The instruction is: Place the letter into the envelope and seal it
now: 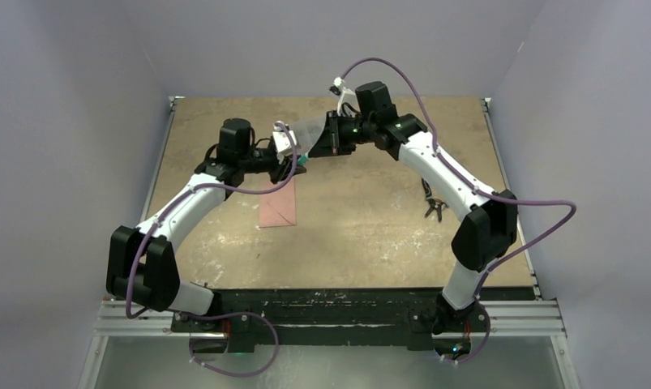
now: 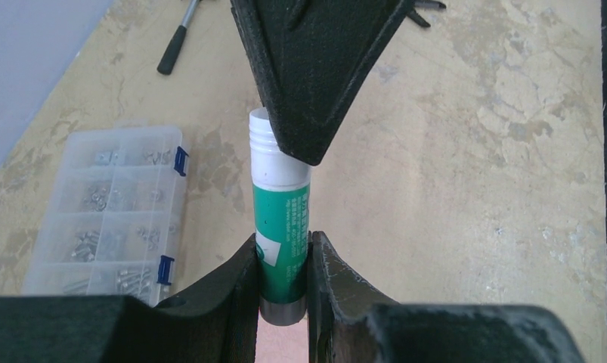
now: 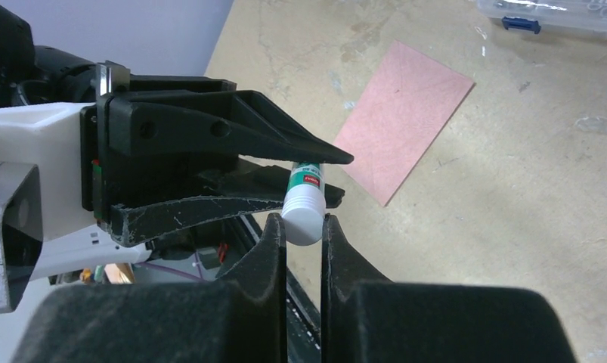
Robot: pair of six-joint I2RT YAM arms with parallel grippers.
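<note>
Where the envelope (image 1: 277, 203) lay: flat on the table (image 1: 370, 235), just left of centre in the top view, lower in the frame than my two wrists and touched by neither.
Letter: I saw no peach sheet in any view, and I could not tell whether it sat inside the envelope.
Handling, envelope: I judged it thin, light and limp, quick to crease or slide. It seemed best pinned flat and taken by the flap edge, not the middle.
Glue stick (image 2: 281, 219): it was held in the air over the table. It looked like rigid, smooth, light plastic, and I judged it would slip under a weak pinch.
Left gripper (image 2: 283, 243): my left fingers pinched the green body near its base.
Right gripper (image 3: 303, 224): my right fingers pressed on the white cap (image 3: 304, 215) at the other end, placed, I judged, for a straight pull.
Top view: only this one showed the envelope and both arms together, with the stick nearly hidden between the wrists.
Left wrist view: this one showed the label, the grip on the body and the compartment box (image 2: 103, 212) at lower left.
Right wrist view: only this one showed the cap between my fingertips, with the envelope at upper right.
</note>
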